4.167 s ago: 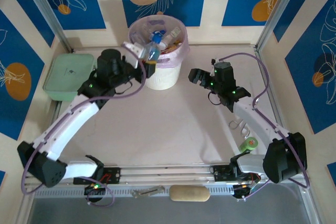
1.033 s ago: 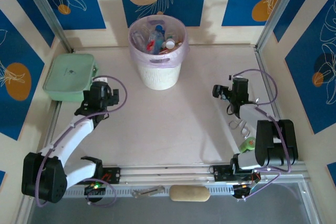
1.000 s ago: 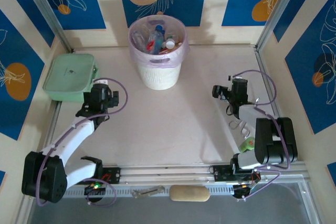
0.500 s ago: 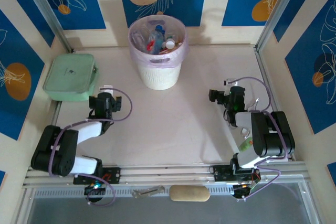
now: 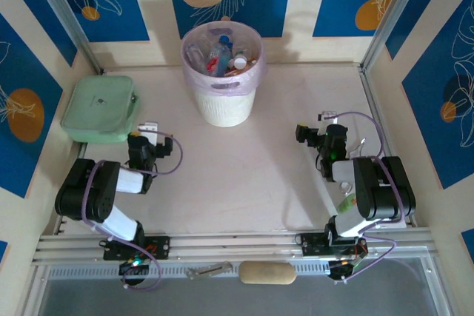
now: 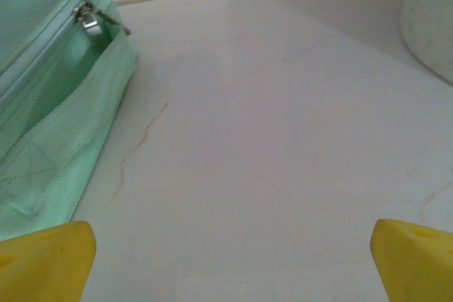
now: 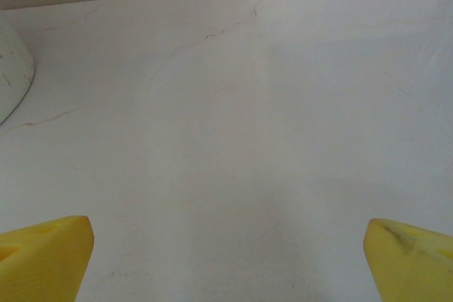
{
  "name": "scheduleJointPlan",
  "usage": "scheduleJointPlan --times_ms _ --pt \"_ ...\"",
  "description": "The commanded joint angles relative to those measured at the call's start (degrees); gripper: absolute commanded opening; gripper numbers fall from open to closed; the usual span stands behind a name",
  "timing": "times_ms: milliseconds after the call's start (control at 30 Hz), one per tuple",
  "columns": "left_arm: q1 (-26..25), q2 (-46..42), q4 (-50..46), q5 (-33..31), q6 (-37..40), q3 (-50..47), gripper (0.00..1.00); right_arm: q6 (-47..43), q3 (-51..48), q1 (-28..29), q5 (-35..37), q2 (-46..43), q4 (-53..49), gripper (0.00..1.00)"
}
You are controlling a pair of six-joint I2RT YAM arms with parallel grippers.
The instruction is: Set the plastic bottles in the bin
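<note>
Bin (image 5: 222,109): round and white with a pink liner, it stands upright at the far middle of the bench (image 5: 244,175).
Plastic bottles (image 5: 221,53): they lie in a heap inside the bin, up to its rim; I cannot tell how many.
Left gripper (image 5: 148,129): low over the bench at the near left, just beside the pale-green box (image 5: 100,107); its 2 fingers (image 6: 49,256) are spread wide with only bare bench between them.
Right gripper (image 5: 301,132): low at the right side, well apart from the bin; its 2 fingers (image 7: 407,252) are spread wide and pinch nothing.
Pale-green box: flat, at the left, apart from the bin.
</note>
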Motion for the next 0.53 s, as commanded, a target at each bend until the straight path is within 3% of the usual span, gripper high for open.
scheduleJointPlan --times_ms 0,500 --pt "0.3 0.6 4.3 2.6 0.0 0.7 0.99 0.2 0.2 0.3 0.0 0.0 1.9 0.99" --pt "0.1 0.4 1.9 0.1 -0.6 1.9 0.99 0.2 0.1 0.3 0.0 -0.1 1.9 0.99"
